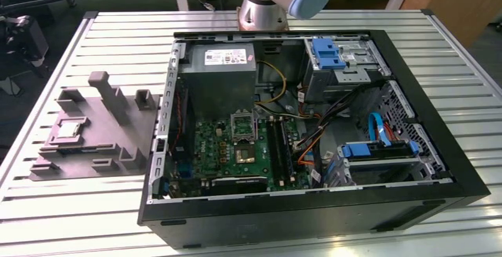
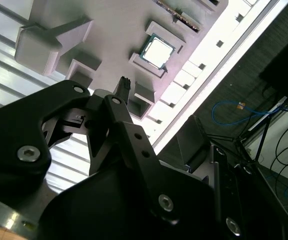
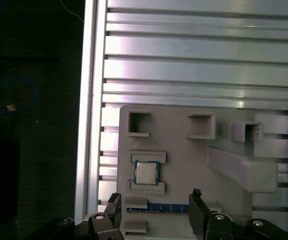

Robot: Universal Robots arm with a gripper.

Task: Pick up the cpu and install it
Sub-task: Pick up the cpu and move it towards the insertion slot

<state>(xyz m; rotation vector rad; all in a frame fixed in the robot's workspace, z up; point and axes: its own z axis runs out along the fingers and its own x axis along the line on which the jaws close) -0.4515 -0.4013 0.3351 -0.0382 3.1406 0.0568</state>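
The cpu [image 3: 146, 173], a small silvery square chip, lies flat in a recess of the grey moulded tray [image 3: 184, 150], between two raised lips. In the exterior view the cpu [image 1: 69, 129] sits on the tray [image 1: 110, 145] at that view's left, beside the computer case. My gripper [image 3: 155, 196] hangs open above the tray, with its two black fingertips partly spread and nothing between them. The chip sits just beyond the gap, apart from the fingers. In the second wrist view a thin black fingertip [image 2: 124, 82] points toward the cpu [image 2: 158, 51].
An open black computer case [image 1: 408, 169] takes up the middle and right of the slatted aluminium table [image 1: 439, 39]. On its green motherboard [image 1: 227, 151] is a metal-framed socket [image 1: 243, 126]. A blue-edged memory stick [image 3: 156, 207] lies in the tray near the cpu. The table edge [image 3: 90, 100] runs close to the tray.
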